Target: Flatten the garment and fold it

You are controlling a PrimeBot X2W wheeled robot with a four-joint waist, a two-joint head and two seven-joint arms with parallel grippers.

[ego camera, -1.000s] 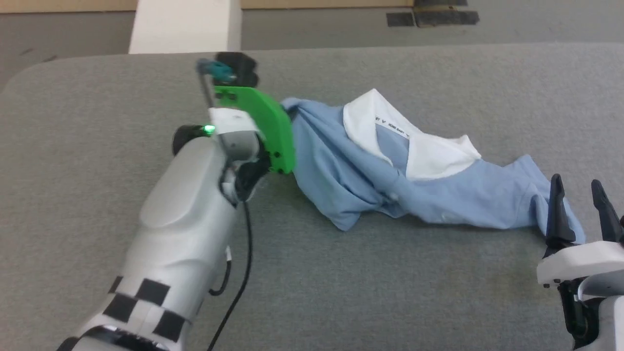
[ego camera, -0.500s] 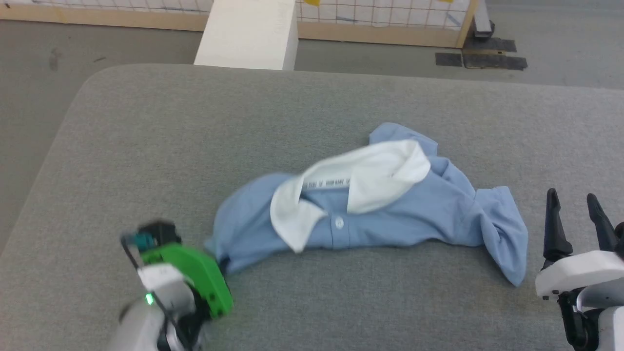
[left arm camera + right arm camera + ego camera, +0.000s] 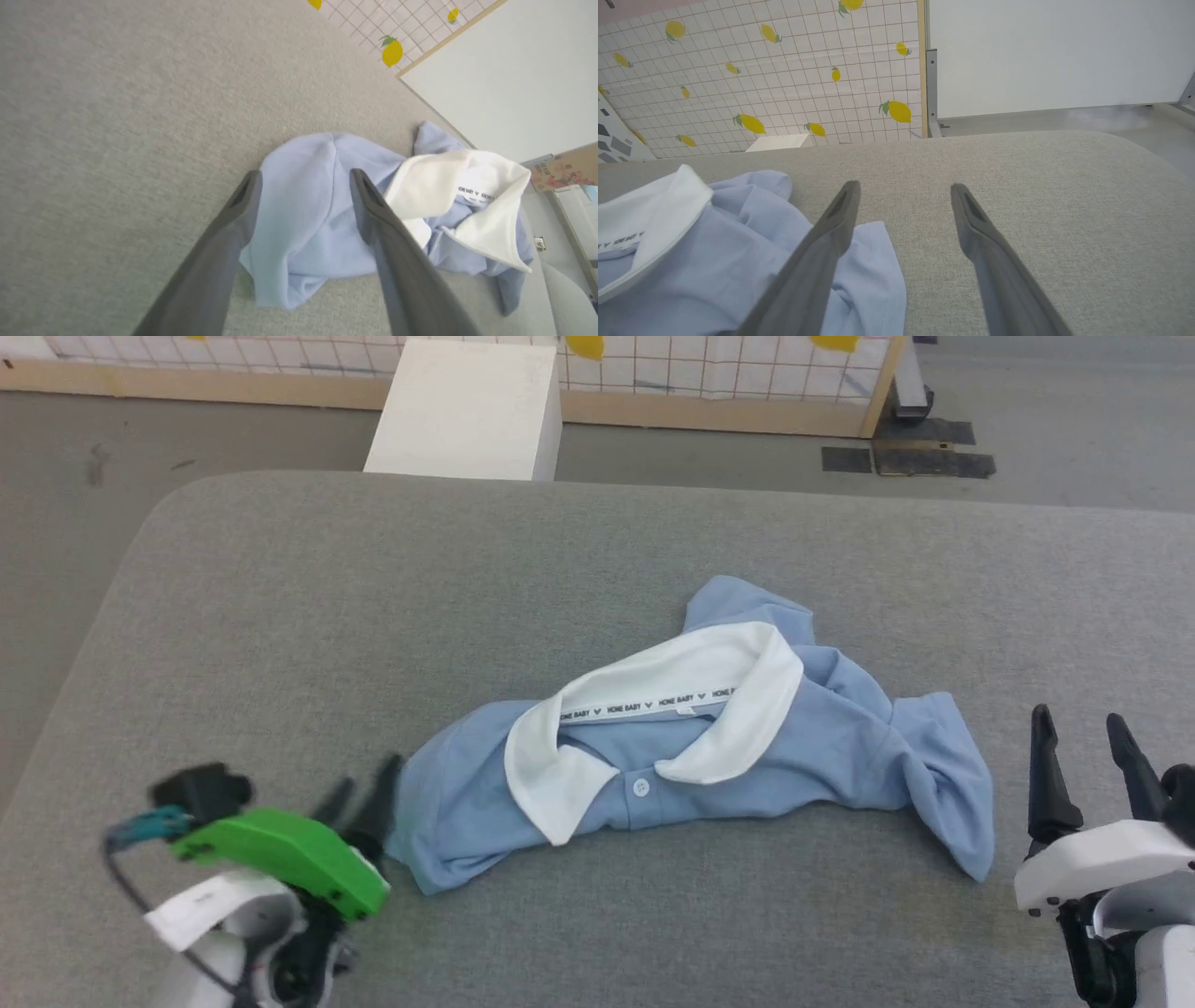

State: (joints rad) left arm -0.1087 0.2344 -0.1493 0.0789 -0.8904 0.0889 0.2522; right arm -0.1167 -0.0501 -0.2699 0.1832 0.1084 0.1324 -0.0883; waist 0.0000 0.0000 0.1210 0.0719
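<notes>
Your garment lies crumpled mid-table, white collar on top. Read the neck tape: "HONE BABY", repeated along the band. In the left wrist view that print is too blurred to read. One white button shows below the collar. The body is bunched under itself, so you can't make out the hem. Your left gripper, motion-blurred, sits at the shirt's left edge, jaws spread, gripping nothing. Your right gripper stands just beside the right end, jaws apart too.
</notes>
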